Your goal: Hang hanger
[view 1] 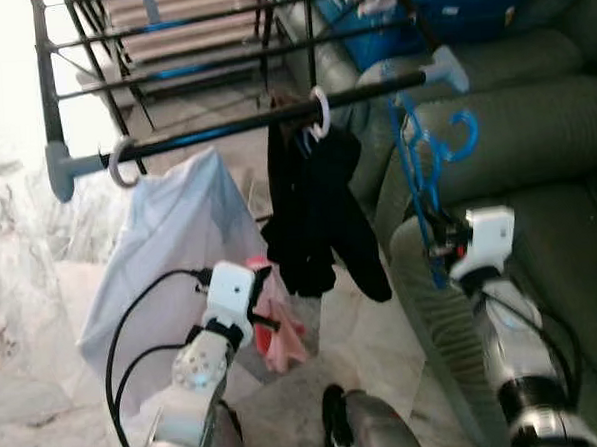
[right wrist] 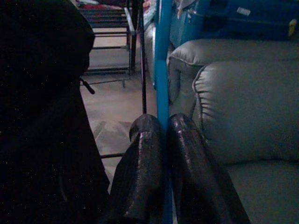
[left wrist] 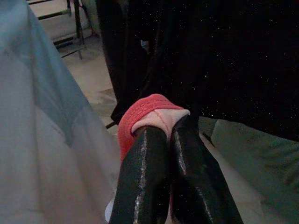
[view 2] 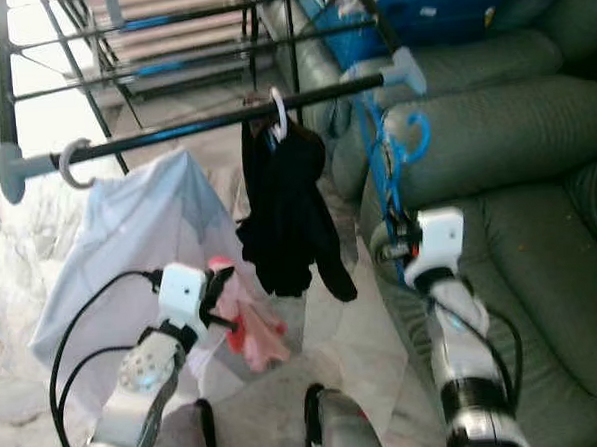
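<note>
A blue plastic hanger [view 1: 428, 172] hangs upright in my right gripper [view 1: 442, 248], which is shut on its lower part. In the right wrist view both fingers [right wrist: 142, 154] clamp the blue bar [right wrist: 163, 70]. The hanger's hook [view 1: 464, 135] curls just below the grey end cap [view 1: 449, 70] of the black rack rod [view 1: 224, 132], apart from the rod. My left gripper [view 1: 263, 303] is lower, below the rod's middle, and is shut on a pink cloth [left wrist: 149, 114]. A black garment [view 1: 318, 212] on a white hanger hook [view 1: 319, 112] hangs from the rod between the two grippers.
A pale blue shirt [view 1: 175, 260] hangs from a second white hook [view 1: 121, 163] near the rod's left end. A green sofa [view 1: 536, 171] stands close on the right, with blue bags [view 1: 448, 10] behind it. More rack bars [view 1: 199, 38] run behind, over a marble floor [view 1: 27, 398].
</note>
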Controlling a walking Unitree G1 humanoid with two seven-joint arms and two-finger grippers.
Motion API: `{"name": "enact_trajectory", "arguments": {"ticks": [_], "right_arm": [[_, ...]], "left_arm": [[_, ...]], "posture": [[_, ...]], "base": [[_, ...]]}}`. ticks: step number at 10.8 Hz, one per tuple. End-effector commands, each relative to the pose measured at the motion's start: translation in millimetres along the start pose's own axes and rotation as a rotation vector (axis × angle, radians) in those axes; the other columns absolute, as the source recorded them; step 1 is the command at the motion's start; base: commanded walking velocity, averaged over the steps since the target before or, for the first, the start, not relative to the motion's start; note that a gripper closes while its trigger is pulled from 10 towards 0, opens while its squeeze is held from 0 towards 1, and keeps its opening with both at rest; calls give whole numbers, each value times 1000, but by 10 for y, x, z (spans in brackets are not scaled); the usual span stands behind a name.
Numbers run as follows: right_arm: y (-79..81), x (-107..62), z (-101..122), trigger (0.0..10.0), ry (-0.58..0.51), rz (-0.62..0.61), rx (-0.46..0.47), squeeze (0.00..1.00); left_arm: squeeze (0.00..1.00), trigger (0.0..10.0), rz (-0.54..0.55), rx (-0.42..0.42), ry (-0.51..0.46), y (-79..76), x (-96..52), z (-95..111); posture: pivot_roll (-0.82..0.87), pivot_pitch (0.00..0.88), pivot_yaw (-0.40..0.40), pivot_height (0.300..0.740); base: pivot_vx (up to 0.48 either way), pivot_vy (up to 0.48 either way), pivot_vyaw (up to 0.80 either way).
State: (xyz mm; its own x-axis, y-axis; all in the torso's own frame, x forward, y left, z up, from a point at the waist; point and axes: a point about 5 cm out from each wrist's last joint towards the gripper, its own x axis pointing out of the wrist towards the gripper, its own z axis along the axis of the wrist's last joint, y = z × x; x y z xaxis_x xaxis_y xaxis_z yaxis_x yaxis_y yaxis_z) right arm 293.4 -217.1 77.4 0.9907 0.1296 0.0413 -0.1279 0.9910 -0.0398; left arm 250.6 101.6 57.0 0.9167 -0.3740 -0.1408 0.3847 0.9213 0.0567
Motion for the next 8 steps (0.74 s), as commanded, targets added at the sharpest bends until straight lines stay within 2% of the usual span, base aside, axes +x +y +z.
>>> {"name": "enact_trajectory", "arguments": {"ticks": [1,3,8], "right_arm": [[75,-56,-23,10000,16,-3,18,0],[164,-117,-103,10000,57,16,-8,0],[162,-125,-147,10000,116,-36,20,0]], "left_arm": [[0,10000,-28,12,-3,-47,-6,6],[0,10000,-22,6,1,-50,13,-1],[0,10000,-24,-1,8,-90,10,-20]], "posture": [[1,179,-29,740],[-3,174,-35,740],[-7,178,-37,740]], "base": [[0,0,0],[-311,0,0],[-318,0,0]]}}
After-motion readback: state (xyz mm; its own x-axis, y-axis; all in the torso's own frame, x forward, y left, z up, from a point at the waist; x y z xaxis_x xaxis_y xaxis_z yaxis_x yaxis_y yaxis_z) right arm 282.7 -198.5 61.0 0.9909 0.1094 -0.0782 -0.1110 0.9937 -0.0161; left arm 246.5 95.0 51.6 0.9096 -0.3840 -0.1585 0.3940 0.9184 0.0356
